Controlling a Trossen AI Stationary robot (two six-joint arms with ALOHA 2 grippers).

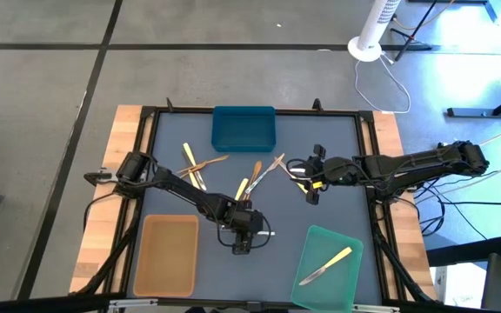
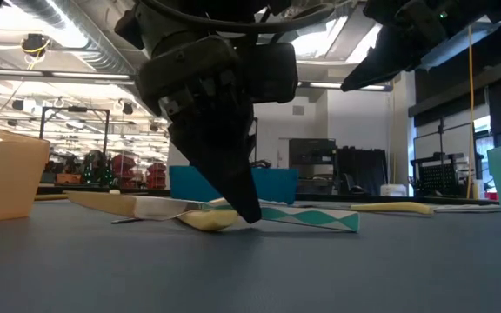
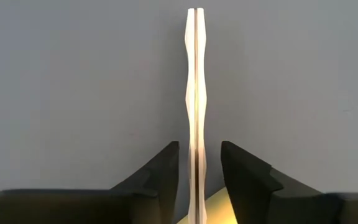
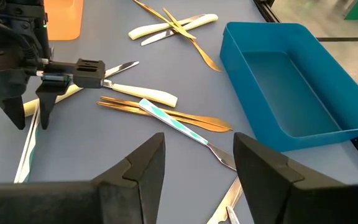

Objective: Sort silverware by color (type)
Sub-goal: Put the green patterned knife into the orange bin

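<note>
My left gripper [image 1: 242,242] points down at the table's near middle, open. Its fingers [image 3: 165,177] stand on either side of a thin silvery-white utensil [image 3: 195,93] that lies flat on the mat; a narrow gap shows on each side. A pale yellow utensil [image 2: 207,219] lies right beside it. My right gripper [image 1: 308,184] hangs open above the table's middle right, holding nothing. Several more pieces of silverware lie crossed on the mat: gold, pale yellow and teal-patterned ones [image 4: 166,112]. One pale yellow knife [image 1: 324,263] lies in the green tray [image 1: 348,280].
A blue tray [image 1: 243,128] stands at the far middle and a tan tray [image 1: 168,255] at the near left. A loose group of utensils [image 1: 194,165] lies between the blue tray and my left arm. Black rails frame the mat.
</note>
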